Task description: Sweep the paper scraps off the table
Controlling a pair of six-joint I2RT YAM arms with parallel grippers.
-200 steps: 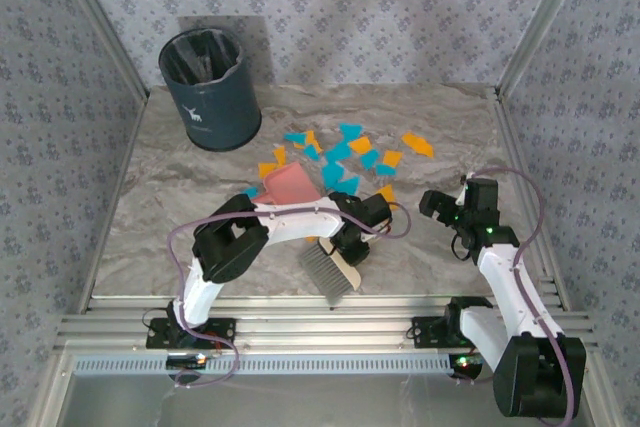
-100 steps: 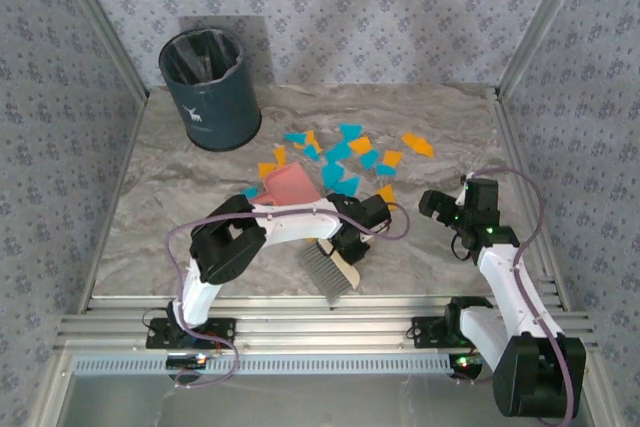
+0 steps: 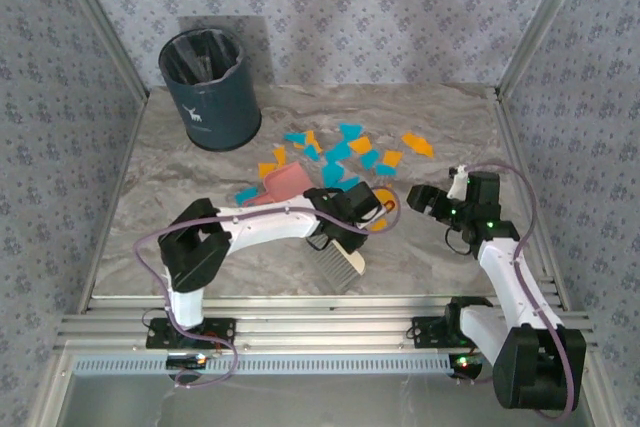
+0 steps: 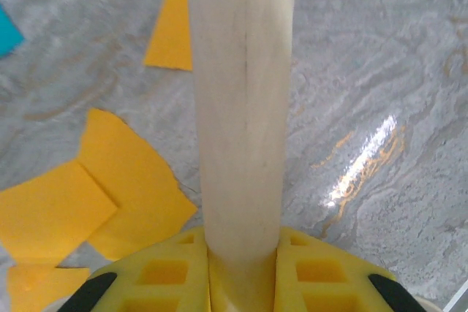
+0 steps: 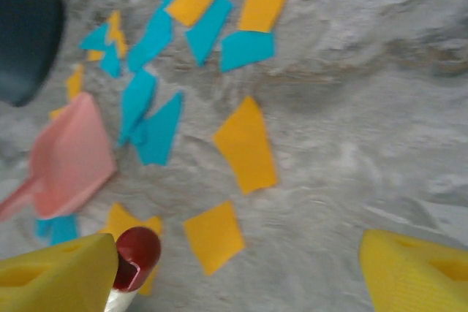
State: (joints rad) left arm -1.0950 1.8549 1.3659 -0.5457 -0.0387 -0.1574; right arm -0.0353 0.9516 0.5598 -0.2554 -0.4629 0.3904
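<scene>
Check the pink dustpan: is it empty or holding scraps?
Empty: the dustpan shows bare pink inside, while the paper scraps lie beside it on the table.

Two robot arms are showing along the bottom of the overhead view. The left arm point(image 3: 265, 227), running from lower left to centre, is showing white tubular links joined by chunky black joint housings. The right arm point(image 3: 505, 282), at lower right, is wearing the same white and black. A thin mauve left cable point(image 3: 150, 237) is looping beside one arm, and a matching right cable point(image 3: 533, 212) is arcing beside the other. Black bases point(image 3: 185, 332) are sitting at the bottom edge. In the wrist views, the left fingers point(image 4: 164, 272) are appearing bright yellow with square moulded recesses and black corners, and the right fingers point(image 5: 413, 272) are appearing plain yellow.
</scene>
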